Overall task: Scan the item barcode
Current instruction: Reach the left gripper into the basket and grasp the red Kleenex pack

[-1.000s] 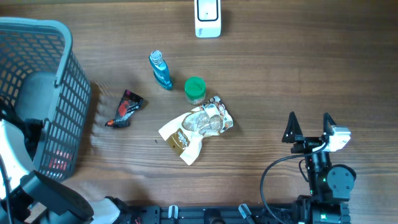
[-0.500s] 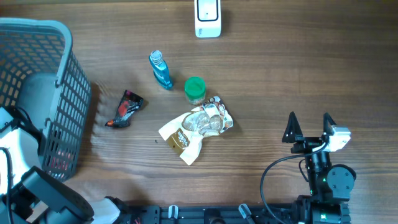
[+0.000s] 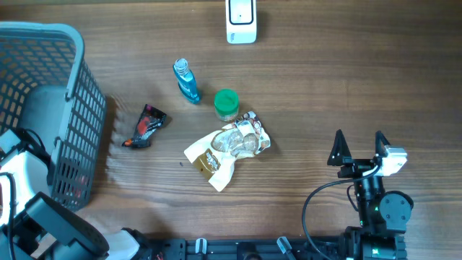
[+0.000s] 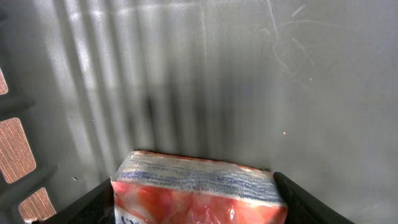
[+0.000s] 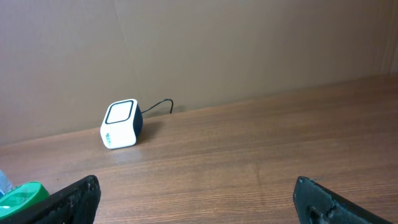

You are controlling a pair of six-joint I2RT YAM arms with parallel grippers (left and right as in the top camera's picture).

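A red and white plastic-wrapped packet [image 4: 186, 177] with blue print lies on the grey floor of the basket [image 4: 249, 74]. My left gripper [image 4: 193, 191] reaches down inside the basket, and its two black fingers press against the packet's left and right sides. From overhead, the left arm's white housing [image 3: 14, 170] and dark grey wrist camera show behind the basket's mesh. The white barcode scanner [image 3: 241, 20] stands at the table's far edge and also appears in the right wrist view as the scanner [image 5: 119, 124]. My right gripper [image 3: 359, 148] rests open at the front right with nothing between its fingers.
The grey mesh basket [image 3: 68, 108] fills the left side. Mid-table lie a blue bottle [image 3: 186, 81], a green-lidded jar [image 3: 226, 103], a dark red wrapper [image 3: 144, 126] and a crinkled clear and brown bag [image 3: 227, 148].
In the overhead view the left arm's white housing has shifted a little toward the front inside the basket. The right arm and the table items have not moved.
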